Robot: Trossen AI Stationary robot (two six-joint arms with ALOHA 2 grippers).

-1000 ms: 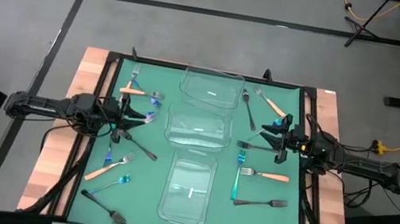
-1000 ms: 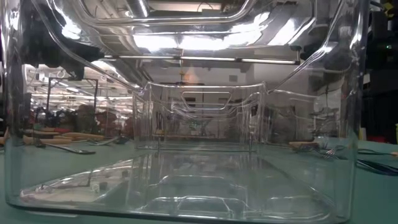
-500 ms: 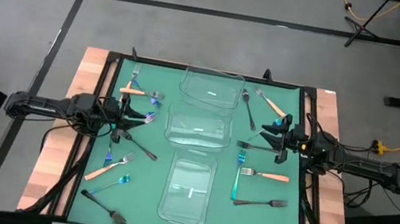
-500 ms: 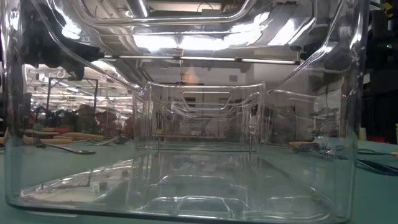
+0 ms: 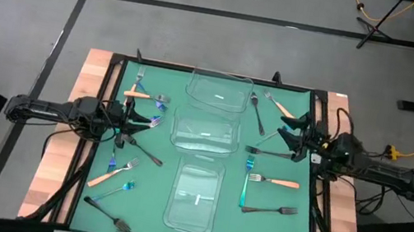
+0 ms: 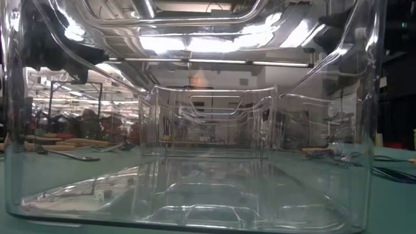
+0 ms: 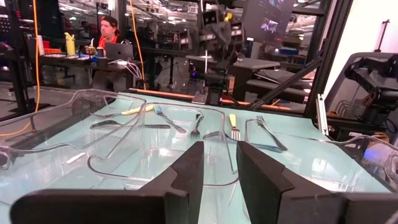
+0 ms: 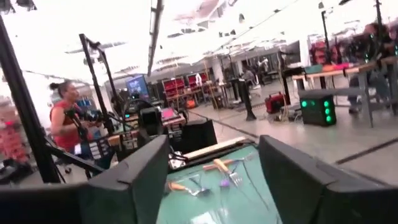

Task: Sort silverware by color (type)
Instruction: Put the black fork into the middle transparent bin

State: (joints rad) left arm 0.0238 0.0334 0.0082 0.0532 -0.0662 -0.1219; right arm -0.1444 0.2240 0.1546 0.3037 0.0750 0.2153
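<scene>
Forks of three kinds lie flat on the green mat in the high view. On the left are an orange-handled fork [image 5: 137, 92], a dark fork [image 5: 144, 154] and a blue fork [image 5: 117, 192]. On the right are a dark fork [image 5: 265, 152], an orange-handled fork [image 5: 277, 181] and a teal fork [image 5: 244, 190]. My left gripper [image 5: 144, 119] [image 7: 220, 149] hovers well above the left of the mat, fingers a narrow gap apart, empty. My right gripper [image 5: 291, 136] [image 8: 214, 146] hangs over the dark fork on the right, open wide and empty.
Three clear plastic containers stand in a column down the middle of the mat: far [image 5: 217, 91], middle [image 5: 205, 131] and near [image 5: 194, 199]. The near one fills the low view [image 6: 195, 130]. More forks lie near the near-left corner [image 5: 111, 219]. People show in the room behind.
My right gripper has opened and tipped upward, drawing back a little toward the table's right edge. Every fork and container has stayed in place.
</scene>
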